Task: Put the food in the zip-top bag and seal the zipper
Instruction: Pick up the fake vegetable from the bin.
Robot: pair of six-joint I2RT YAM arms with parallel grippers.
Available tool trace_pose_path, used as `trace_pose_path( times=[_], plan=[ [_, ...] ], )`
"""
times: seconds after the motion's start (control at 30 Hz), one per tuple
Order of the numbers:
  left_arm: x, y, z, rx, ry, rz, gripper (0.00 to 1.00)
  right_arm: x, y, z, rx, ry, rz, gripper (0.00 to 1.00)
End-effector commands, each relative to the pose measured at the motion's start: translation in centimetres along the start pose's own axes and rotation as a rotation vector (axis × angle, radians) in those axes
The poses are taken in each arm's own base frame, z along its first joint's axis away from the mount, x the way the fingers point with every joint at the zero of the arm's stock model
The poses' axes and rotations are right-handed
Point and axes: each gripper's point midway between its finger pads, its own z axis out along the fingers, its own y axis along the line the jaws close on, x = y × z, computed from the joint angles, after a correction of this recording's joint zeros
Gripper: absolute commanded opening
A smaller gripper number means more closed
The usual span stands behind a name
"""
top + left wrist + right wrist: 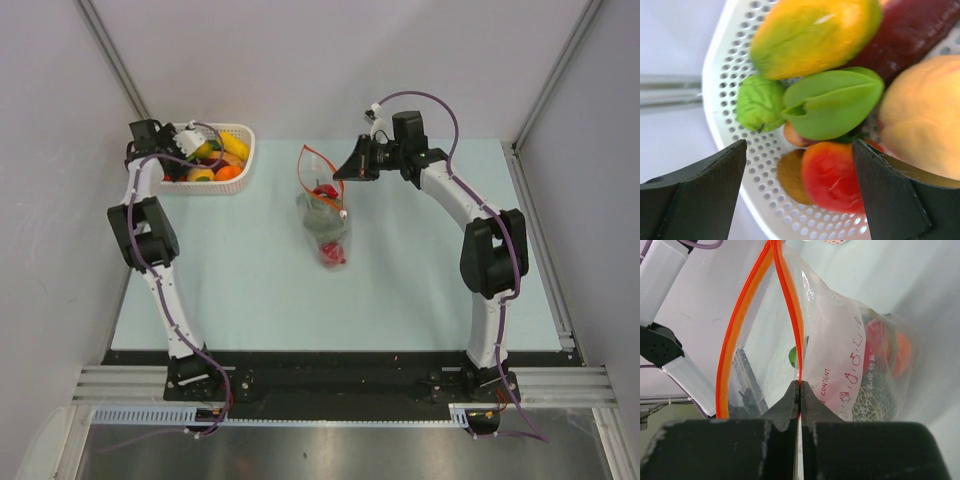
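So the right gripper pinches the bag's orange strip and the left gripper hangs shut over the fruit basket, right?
Not quite: the left gripper is open over the fruit basket, as the left wrist view shows. The right gripper does pinch the orange strip.

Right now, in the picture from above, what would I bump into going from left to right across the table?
basket → bag → right arm
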Motion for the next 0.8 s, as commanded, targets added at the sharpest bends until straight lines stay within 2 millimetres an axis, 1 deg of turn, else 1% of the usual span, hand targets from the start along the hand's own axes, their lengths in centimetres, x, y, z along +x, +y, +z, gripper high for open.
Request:
trace_pose_path(
  times=[0.0,0.1,0.17,0.2,0.23,0.3,0.33,0.43,0.47,0.5,0.57,0.6,0.63,0.7,0.73,0.77],
  plan=[
    [-1.5,-0.7,0.7,0.051,-0.035,0.146,0.89,-2.1,1.1,-0.4,-0.026,-0.046,-0.04,0.0],
    [-1.4,-2.6,1.1,0.105,-0.029,0.165,0.89,-2.1,1.0,-0.2,-0.025,-0.048,-0.038,0.0],
    [-1.6,-2.1,1.4,0.069,-0.032,0.181,0.89,-2.1,0.9,-0.2,-0.026,-0.049,-0.033,0.0],
    [-1.4,-2.5,1.8,0.067,-0.032,0.181,0.89,-2.1,1.0,-0.2,-0.027,-0.047,-0.033,0.0],
    [-1.5,-2.3,2.1,0.051,-0.037,0.183,0.89,-2.1,0.9,-0.2,-0.026,-0.049,-0.033,0.0],
    [-1.2,-2.3,2.8,0.042,-0.032,0.189,0.85,-2.1,0.9,-0.2,-0.025,-0.048,-0.032,0.0],
    [-1.3,-1.8,3.0,0.015,-0.037,0.186,0.83,-2.0,1.0,-0.2,-0.024,-0.046,-0.03,0.0],
    [-1.6,-1.1,3.2,-0.018,-0.051,0.165,0.67,-2.1,0.9,-0.2,-0.022,-0.048,-0.031,0.0],
    [-1.8,-0.9,3.1,-0.026,-0.059,0.158,0.58,-2.0,0.9,-0.2,-0.022,-0.046,-0.03,0.0],
    [-2.2,-1.0,3.1,-0.023,-0.076,0.151,0.55,-2.0,0.9,-0.3,-0.02,-0.048,-0.03,0.0],
    [-3.2,-0.3,2.4,-0.04,-0.104,0.13,0.51,-2.1,0.9,-0.3,-0.019,-0.05,-0.034,0.0],
    [-3.0,-0.8,2.3,-0.034,-0.107,0.123,0.5,-2.1,0.9,-0.3,-0.019,-0.05,-0.034,0.0],
    [-3.6,-0.2,1.6,-0.052,-0.122,0.122,0.49,-2.0,0.9,-0.3,-0.02,-0.048,-0.033,0.0],
    [-3.9,-0.5,1.3,-0.049,-0.136,0.119,0.45,-2.1,0.8,-0.3,-0.021,-0.049,-0.031,0.0],
    [-4.0,-0.5,1.0,-0.045,-0.145,0.117,0.42,-2.2,0.8,-0.3,-0.021,-0.052,-0.034,0.0],
    [-4.3,-0.3,0.7,-0.047,-0.147,0.118,0.34,-2.2,0.8,-0.3,-0.021,-0.053,-0.035,0.0]
  ],
)
